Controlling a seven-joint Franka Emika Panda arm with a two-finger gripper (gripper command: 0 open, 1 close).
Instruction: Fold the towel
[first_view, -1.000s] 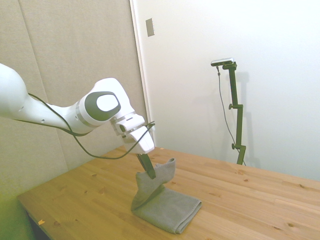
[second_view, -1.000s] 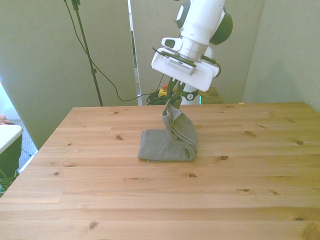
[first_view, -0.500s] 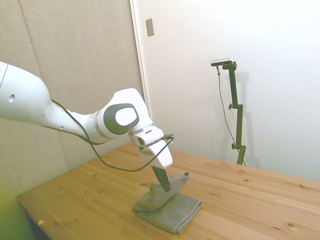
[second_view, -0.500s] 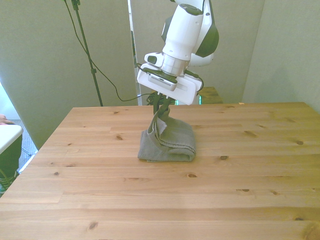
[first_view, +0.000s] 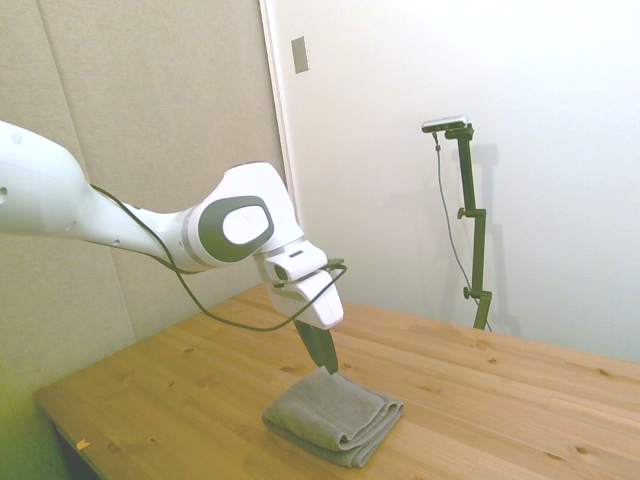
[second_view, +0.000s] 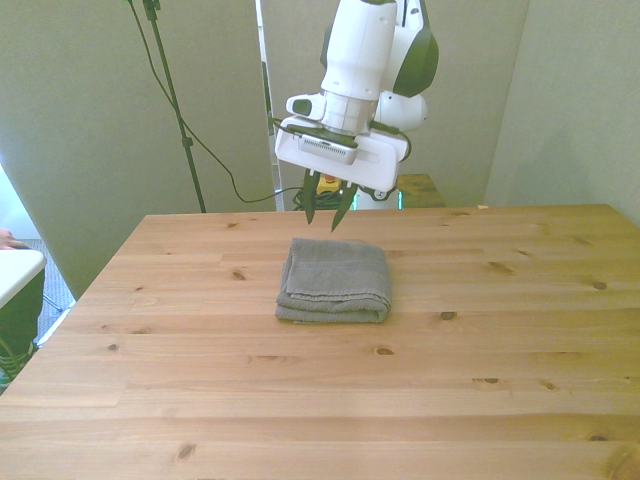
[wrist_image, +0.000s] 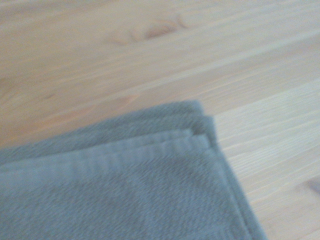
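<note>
The grey towel lies flat on the wooden table, folded into a layered rectangle with a rounded fold along its near edge. In the side view the towel sits near the table's near-left part. My gripper hangs just above the towel's far edge, open, with nothing between its dark fingers. From the side, the gripper points down at the towel's back edge, a small gap above the cloth. The wrist view shows a corner of the towel with stacked layers on the wood.
A white object stands past the table's edge at the front view's left. A red and yellow button sits behind the table's far edge. Bare wood surrounds the towel on all sides.
The gripper has let go of the lifted towel flap and opened. The flap has dropped flat onto the rest of the towel. The gripper is slightly lower than at first.
</note>
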